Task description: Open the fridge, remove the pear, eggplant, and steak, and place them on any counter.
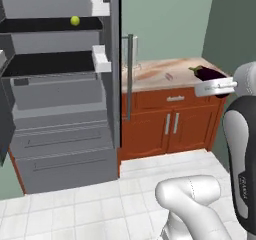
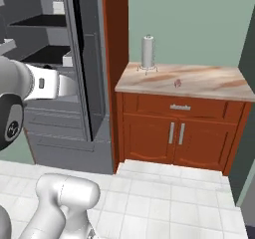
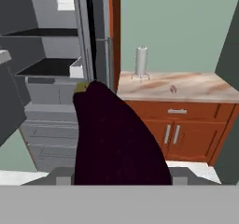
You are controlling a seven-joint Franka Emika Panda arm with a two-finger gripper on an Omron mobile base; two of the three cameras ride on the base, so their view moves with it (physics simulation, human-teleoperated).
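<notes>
While the end effector (image 1: pixel 216 85) pinches it, the eggplant (image 1: pixel 208 73) lies level, stem leftward.

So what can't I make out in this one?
- How the tool grips: in the hand view the eggplant covers the fingertips.
- The pinkish bit on the counter: too small in every view to identify.
- The fridge interior's left side: cut off by the left base view's edge.
</notes>
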